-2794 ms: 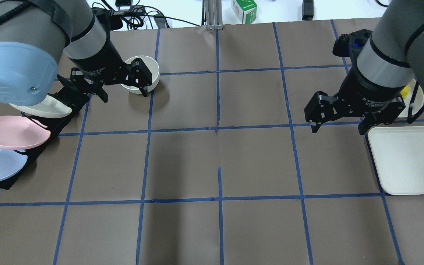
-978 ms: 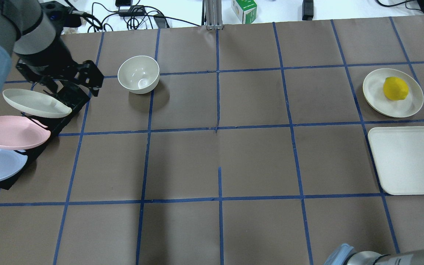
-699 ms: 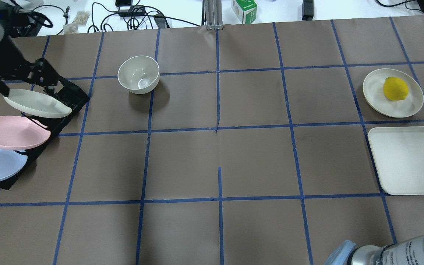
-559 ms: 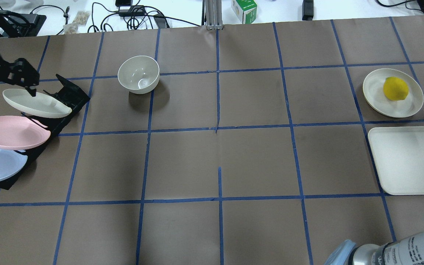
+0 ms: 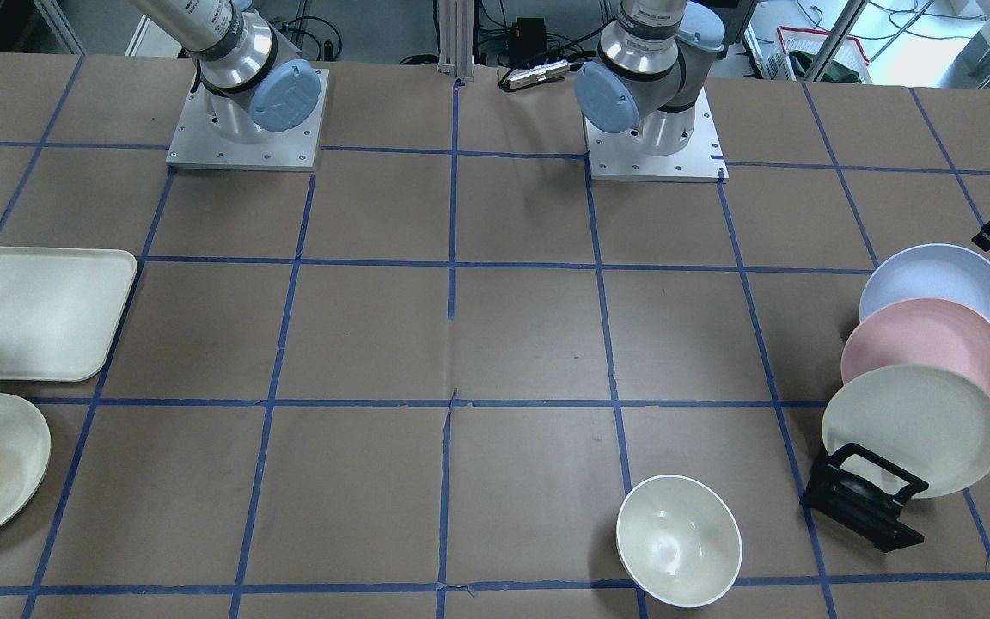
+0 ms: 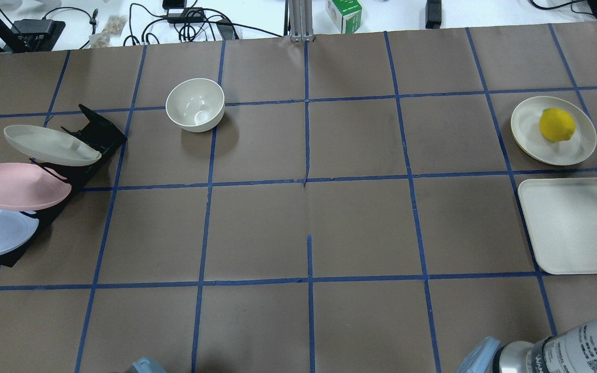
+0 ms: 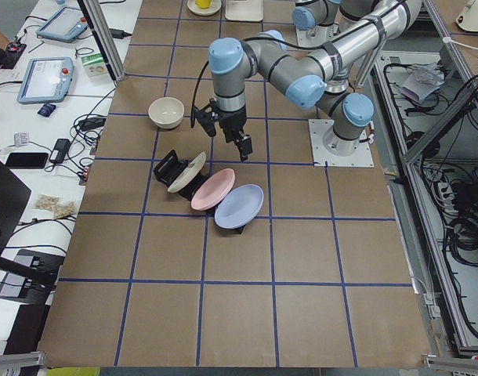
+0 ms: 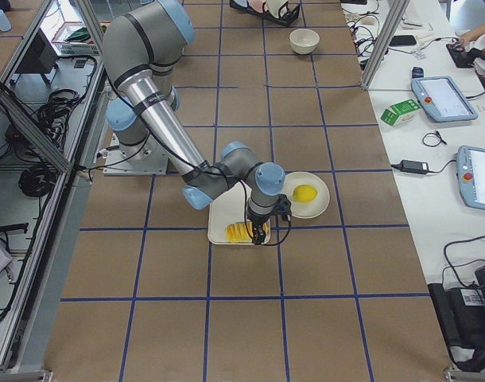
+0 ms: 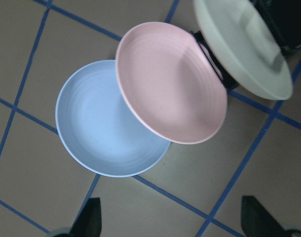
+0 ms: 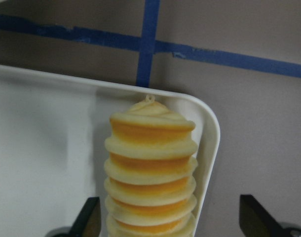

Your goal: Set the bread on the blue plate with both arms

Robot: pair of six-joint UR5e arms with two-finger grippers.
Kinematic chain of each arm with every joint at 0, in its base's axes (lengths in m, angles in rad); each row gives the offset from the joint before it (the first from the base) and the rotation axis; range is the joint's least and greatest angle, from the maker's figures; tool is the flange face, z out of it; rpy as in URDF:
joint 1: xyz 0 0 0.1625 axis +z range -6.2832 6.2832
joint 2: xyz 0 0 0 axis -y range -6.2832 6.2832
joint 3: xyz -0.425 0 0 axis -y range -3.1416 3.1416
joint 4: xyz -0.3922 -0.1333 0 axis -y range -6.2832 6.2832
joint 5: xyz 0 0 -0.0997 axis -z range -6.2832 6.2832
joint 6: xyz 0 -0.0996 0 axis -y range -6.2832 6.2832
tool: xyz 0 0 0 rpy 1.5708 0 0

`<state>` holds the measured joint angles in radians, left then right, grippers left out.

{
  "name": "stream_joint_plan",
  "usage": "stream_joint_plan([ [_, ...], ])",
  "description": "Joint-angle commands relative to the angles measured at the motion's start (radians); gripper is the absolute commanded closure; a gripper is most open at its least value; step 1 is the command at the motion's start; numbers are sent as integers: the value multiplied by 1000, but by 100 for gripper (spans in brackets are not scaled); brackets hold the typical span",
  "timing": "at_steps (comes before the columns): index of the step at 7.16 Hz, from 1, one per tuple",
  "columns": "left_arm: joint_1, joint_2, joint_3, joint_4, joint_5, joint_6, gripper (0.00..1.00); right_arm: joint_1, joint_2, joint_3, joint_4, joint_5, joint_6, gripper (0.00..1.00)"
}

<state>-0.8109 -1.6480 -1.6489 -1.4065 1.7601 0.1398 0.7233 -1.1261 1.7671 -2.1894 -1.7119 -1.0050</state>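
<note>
At opposite ends of the gridded desk (image 6: 360, 228), the right end effector (image 10: 171, 219) is hovering over the bread (image 10: 150, 163), its fingers (image 10: 90, 217) spread wide on either side of the loaf and holding nothing. The left end effector (image 9: 172, 219) is hanging, likewise spread and empty, above the blue plate (image 9: 98, 123). The bread is lying lengthwise in the rounded corner of a white tray (image 10: 42, 138), close against the rim on one flank. The blue plate is leaning in a black rack (image 5: 860, 503), with a pink plate (image 9: 170, 89) overlapping its upper edge and a cream plate (image 9: 244, 49) beyond that. Neither object is being gripped, so the task is looking barely begun. Judging by its ridged, rounded form, the loaf is probably going to handle as light and somewhat soft, its grooves offering some purchase. A gentle pinch across the narrow middle, closing on the two long flanks, is looking like the soundest hold. The tray rim, though, is sitting between the loaf and the outer finger and could be getting in the way. The plate is appearing stiff, thin and smooth, so its exposed rim, clear of the pink plate, is seeming the place to take it, with care against slipping.
</note>
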Motion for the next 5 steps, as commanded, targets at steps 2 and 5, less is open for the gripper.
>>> stream_joint_plan([
  [2,123,-142,-51,216,-70,-23,2,5,40,-1,-1,-3,0,0],
  [5,191,-196,-103,245,-73,-6,6,7,40,-1,8,-6,0,12],
])
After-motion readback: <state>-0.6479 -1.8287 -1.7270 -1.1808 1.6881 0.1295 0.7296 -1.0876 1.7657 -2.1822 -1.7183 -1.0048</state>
